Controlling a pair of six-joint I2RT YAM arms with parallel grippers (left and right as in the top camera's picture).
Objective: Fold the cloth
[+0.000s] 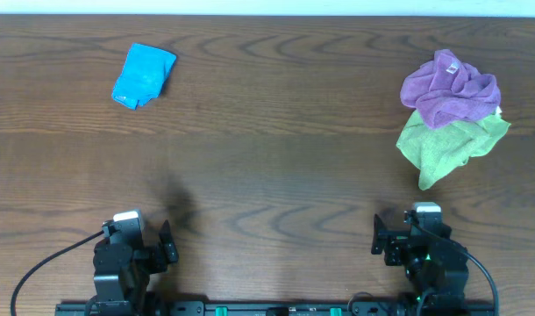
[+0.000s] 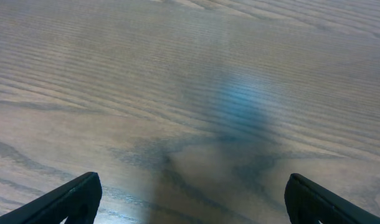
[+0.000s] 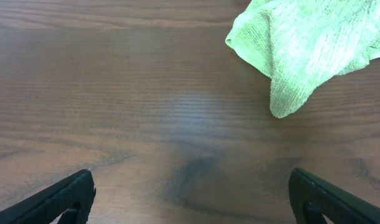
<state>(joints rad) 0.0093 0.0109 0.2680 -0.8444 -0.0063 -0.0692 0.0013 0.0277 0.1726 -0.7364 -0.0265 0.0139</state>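
The sky-blue cloth (image 1: 144, 75) lies folded into a small bundle at the far left of the table. It shows only in the overhead view. My left gripper (image 1: 167, 239) is open and empty near the front edge, well short of the cloth; its view (image 2: 190, 199) shows only bare wood between the fingers. My right gripper (image 1: 376, 237) is open and empty near the front right; its view (image 3: 190, 199) shows bare wood between the fingers.
A purple cloth (image 1: 449, 88) lies crumpled at the far right, on top of a light green cloth (image 1: 445, 144). The green cloth (image 3: 308, 43) also shows at the top right of the right wrist view. The table (image 1: 276, 158) is dark wood.
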